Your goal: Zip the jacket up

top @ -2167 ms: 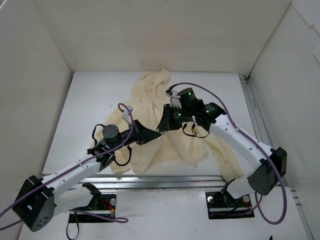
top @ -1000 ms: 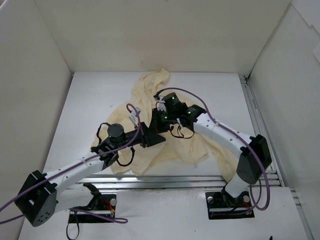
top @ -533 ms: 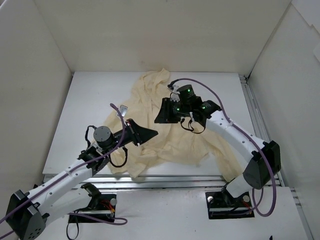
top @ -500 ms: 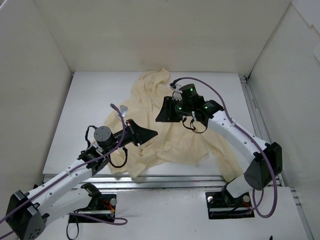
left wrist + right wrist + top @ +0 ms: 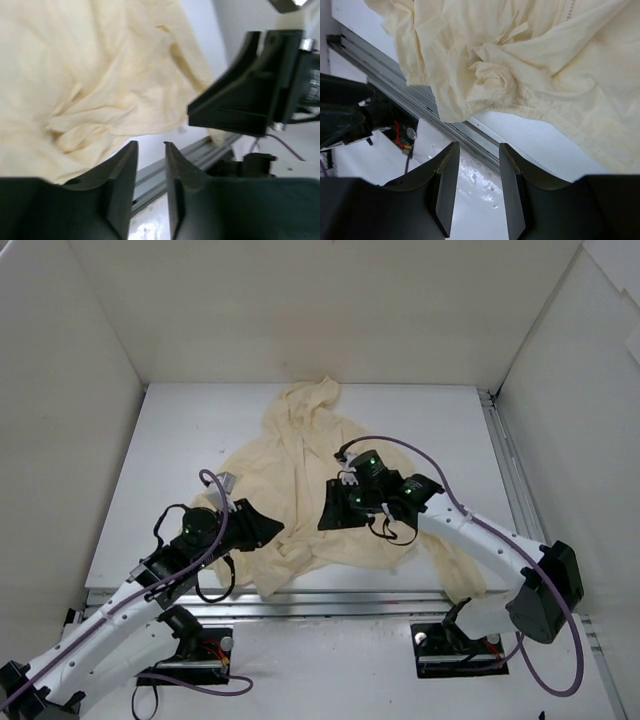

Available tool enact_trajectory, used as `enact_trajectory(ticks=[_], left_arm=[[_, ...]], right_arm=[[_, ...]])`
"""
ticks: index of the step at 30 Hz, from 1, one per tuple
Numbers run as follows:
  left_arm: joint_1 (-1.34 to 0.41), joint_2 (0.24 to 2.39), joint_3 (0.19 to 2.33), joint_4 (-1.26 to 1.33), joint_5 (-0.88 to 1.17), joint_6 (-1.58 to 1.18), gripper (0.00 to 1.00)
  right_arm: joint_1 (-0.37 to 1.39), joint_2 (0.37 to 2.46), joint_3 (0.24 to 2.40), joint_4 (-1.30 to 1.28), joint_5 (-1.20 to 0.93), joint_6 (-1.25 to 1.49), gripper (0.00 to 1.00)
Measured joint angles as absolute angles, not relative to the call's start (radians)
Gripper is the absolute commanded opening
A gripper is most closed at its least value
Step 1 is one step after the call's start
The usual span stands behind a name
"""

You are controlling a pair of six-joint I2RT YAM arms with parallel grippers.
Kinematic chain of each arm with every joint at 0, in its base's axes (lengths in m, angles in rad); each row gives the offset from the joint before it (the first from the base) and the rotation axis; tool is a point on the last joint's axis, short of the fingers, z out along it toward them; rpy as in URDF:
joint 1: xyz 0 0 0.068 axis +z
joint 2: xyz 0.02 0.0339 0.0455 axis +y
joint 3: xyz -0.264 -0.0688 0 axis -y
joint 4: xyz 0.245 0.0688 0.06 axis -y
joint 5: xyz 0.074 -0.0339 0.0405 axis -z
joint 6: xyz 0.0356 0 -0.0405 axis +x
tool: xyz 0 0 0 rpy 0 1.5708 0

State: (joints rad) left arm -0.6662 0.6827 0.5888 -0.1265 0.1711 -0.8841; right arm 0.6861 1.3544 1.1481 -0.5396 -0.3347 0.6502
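Observation:
The pale yellow-cream jacket [image 5: 300,470] lies spread on the white table, hood [image 5: 312,396] toward the back wall and hem bunched near the front edge. Its zipper pull cannot be made out. My left gripper [image 5: 268,528] hovers over the jacket's near left part, jaws a little apart with nothing between them [image 5: 150,150]. My right gripper [image 5: 328,514] hangs above the jacket's near middle, open and empty [image 5: 477,152]. The crumpled hem [image 5: 490,75] shows in the right wrist view, beyond the fingertips. The left wrist view shows folded fabric [image 5: 90,100] and the right gripper's black body [image 5: 245,95].
An aluminium rail [image 5: 330,592] runs along the table's near edge, with the arm bases [image 5: 460,640] below it. A second rail [image 5: 510,470] lines the right side. White walls [image 5: 70,390] close in the left, back and right.
Both grippers have opened. Both arms have drawn back toward the near edge, and the jacket still lies flat on the table.

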Motion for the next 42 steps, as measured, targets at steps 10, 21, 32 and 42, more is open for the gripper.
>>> enact_trajectory(ticks=[10, 21, 32, 42], left_arm=[[-0.665, 0.529, 0.581, -0.418, -0.047, -0.952, 0.61], [-0.665, 0.388, 0.556, -0.527, -0.065, -0.981, 0.62], [-0.665, 0.334, 0.546, -0.553, -0.076, -0.993, 0.62], [-0.659, 0.419, 0.545, -0.548, -0.068, -0.998, 0.62]], right_arm=[[0.855, 1.602, 1.184, -0.536, -0.142, 0.723, 0.49], [0.756, 1.819, 1.265, -0.527, 0.015, 0.717, 0.38], [0.547, 1.964, 1.428, -0.559, 0.045, 0.510, 0.20], [0.408, 2.231, 1.797, -0.677, 0.068, 0.391, 0.21]])
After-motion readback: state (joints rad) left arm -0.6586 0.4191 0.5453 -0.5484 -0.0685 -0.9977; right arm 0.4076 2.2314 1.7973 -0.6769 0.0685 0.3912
